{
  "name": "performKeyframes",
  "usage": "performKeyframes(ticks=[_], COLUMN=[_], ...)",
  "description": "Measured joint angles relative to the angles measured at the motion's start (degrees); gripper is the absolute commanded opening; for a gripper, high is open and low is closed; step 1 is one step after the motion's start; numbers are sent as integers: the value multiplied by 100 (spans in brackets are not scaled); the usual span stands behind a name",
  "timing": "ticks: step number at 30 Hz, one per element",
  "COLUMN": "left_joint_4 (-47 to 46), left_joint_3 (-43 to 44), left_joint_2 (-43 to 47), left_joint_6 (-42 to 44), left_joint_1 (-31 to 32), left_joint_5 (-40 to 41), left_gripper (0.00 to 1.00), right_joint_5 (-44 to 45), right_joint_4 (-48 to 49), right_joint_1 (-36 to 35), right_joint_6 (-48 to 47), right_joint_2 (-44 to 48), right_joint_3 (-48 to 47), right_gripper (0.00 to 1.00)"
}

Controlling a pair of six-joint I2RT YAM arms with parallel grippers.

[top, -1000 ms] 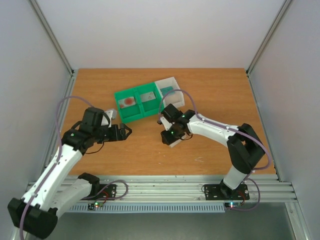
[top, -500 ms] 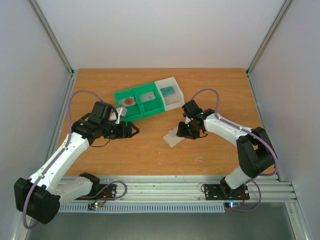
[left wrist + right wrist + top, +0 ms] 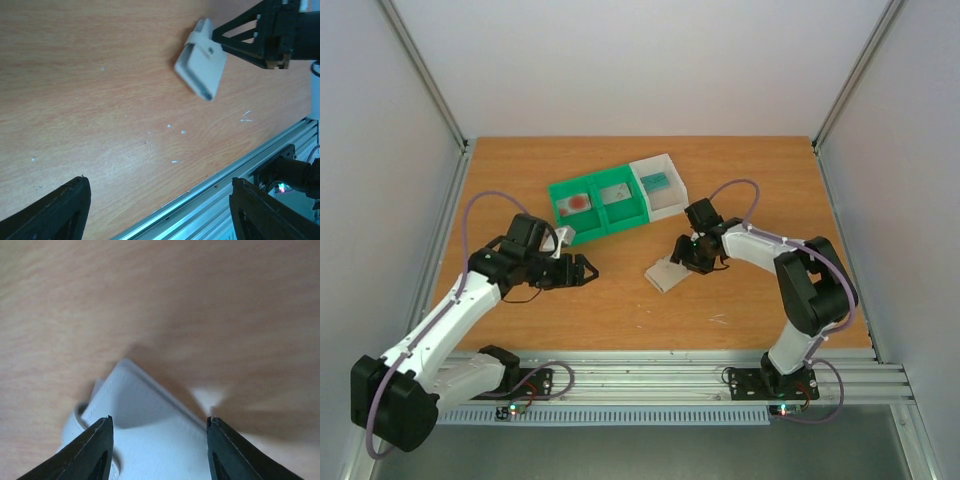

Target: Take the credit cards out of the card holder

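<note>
The card holder (image 3: 666,274), a flat pale sleeve with a small tab, lies on the wooden table; it also shows in the left wrist view (image 3: 201,68). My right gripper (image 3: 683,257) hovers over its far right end, open, the holder (image 3: 150,445) lying under and between the two fingers (image 3: 92,452). To the holder's left my left gripper (image 3: 588,270) is open and empty, pointing toward it (image 3: 159,179). A white credit card with a red circle (image 3: 578,202) and a grey one (image 3: 617,194) lie in the green tray. A teal card (image 3: 658,181) lies in the white tray.
The green two-compartment tray (image 3: 563,222) and the white tray (image 3: 672,206) stand side by side at the back middle. The table's front edge and aluminium rail (image 3: 260,157) run close in front of the left gripper.
The right gripper has come down to the card holder on the table and opened its jaws, its arm drawing to the right. The left arm has moved only a little.
</note>
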State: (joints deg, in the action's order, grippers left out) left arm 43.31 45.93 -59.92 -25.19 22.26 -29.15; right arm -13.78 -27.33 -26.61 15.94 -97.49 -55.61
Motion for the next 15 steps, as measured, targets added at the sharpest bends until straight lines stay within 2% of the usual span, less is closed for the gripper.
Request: performKeyframes(ticks=[3, 8, 15], left_joint_4=[-127, -282, -391], left_joint_3=[-35, -175, -214], left_joint_2=[116, 92, -125], left_joint_6=[-101, -289, -444], left_joint_1=[0, 28, 61], left_joint_5=[-2, 120, 225], left_gripper=[71, 71, 70], right_joint_5=[-114, -728, -1445], right_joint_4=[297, 885, 874], right_joint_1=[35, -28, -162], right_joint_6=[-68, -605, -1460], right_joint_2=[-256, -767, -1113], right_joint_3=[-103, -498, -905], right_gripper=[49, 48, 48])
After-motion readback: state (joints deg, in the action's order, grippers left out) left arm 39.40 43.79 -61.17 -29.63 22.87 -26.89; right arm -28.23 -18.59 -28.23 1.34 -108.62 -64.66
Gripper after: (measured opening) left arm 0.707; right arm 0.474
